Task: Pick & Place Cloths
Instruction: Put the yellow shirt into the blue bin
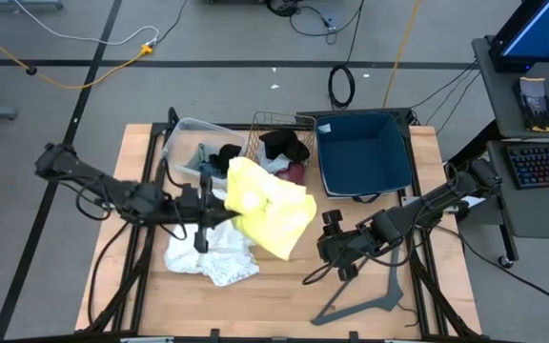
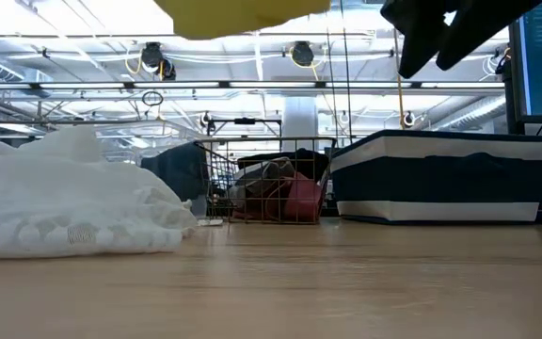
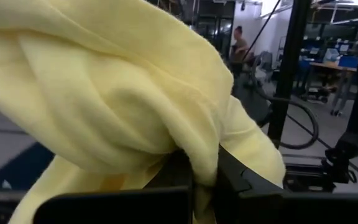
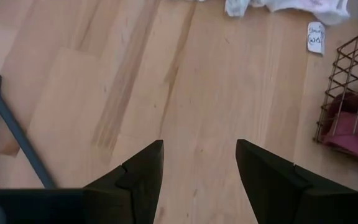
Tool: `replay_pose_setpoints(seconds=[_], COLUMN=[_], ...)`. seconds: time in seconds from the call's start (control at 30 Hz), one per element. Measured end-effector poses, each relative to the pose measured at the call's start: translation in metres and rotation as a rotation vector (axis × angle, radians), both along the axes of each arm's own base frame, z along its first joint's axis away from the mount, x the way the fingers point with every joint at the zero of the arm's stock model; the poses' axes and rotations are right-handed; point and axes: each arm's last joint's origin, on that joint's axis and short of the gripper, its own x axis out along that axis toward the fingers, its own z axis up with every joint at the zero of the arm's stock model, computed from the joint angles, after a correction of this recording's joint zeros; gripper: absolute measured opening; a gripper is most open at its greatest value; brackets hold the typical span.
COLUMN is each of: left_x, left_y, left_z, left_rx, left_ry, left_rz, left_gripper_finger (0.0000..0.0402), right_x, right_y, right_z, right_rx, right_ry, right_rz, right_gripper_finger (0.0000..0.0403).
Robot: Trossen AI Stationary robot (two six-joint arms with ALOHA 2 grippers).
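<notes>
- The left gripper (image 1: 219, 207) is clamped on the yellow cloth (image 1: 270, 208), which hangs lifted above the middle of the table (image 1: 141, 286); in the left wrist view the fabric bunches over the fingers (image 3: 185, 186) and blocks most of what lies ahead.
- The right gripper (image 4: 199, 163) hovers over bare wood at the near right, its fingers spread apart and holding nothing; the grey hanger (image 1: 375, 295) lies just beside it on the near side.
- The large white cloth (image 1: 213, 252) lies crumpled on the tabletop at the near left, below the left arm and not yet collected.
- The wire basket (image 1: 279, 143) at the far centre holds a black cloth (image 1: 286, 145) and a maroon cloth (image 2: 294, 198), so these look already placed.
- The clear plastic bin (image 1: 187, 148) to its left holds another dark cloth (image 1: 229, 155) and a teal-blue piece (image 1: 201, 154); I cannot tell a grey one apart there.
- The dark blue bin (image 1: 363, 152) at the far right appears empty.
- By my judgement the task is past halfway: the yellow cloth is in transit, with no container under it yet, and the white one remains on the table.
</notes>
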Motion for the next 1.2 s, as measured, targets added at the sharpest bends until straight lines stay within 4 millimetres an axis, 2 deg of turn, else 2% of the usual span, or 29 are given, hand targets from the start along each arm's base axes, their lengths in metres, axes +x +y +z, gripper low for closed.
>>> replay_pose_setpoints(seconds=[0.17,0.4,0.57,0.73,0.9,1.07,1.2], left_x=[0.003,0.008,0.008,0.006,0.003,0.004,0.012], left_y=[0.014,0.032,0.041,0.047,0.052,0.061,0.068], left_z=[0.006,0.008,0.025,0.044,0.06,0.062,0.057], left_rx=[0.051,0.053,0.06,0.062,0.076,0.068,0.046], left_ry=[-0.051,-0.057,-0.048,-0.051,-0.076,-0.08,-0.055], left_rz=[0.004,0.079,0.117,0.146,0.172,0.212,0.245], left_gripper_finger=[0.0012,0.0012,0.0012,0.0012,0.0012,0.0012,0.0012], right_x=[0.003,0.016,0.022,0.021,0.014,0.008,0.008], right_y=[0.001,0.005,0.01,0.021,0.034,0.04,0.04], right_z=[0.002,0.005,0.011,0.02,0.029,0.036,0.04], right_rx=[0.004,-0.068,-0.135,-0.302,-0.54,-0.727,-0.83], right_ry=[-0.039,-0.233,-0.366,-0.496,-0.578,-0.595,-0.586], right_rz=[0.003,0.044,0.072,0.074,0.017,-0.044,-0.069], right_gripper_finger=[0.0196,0.0196,0.0196,0.0196,0.0196,0.0196,0.0196])
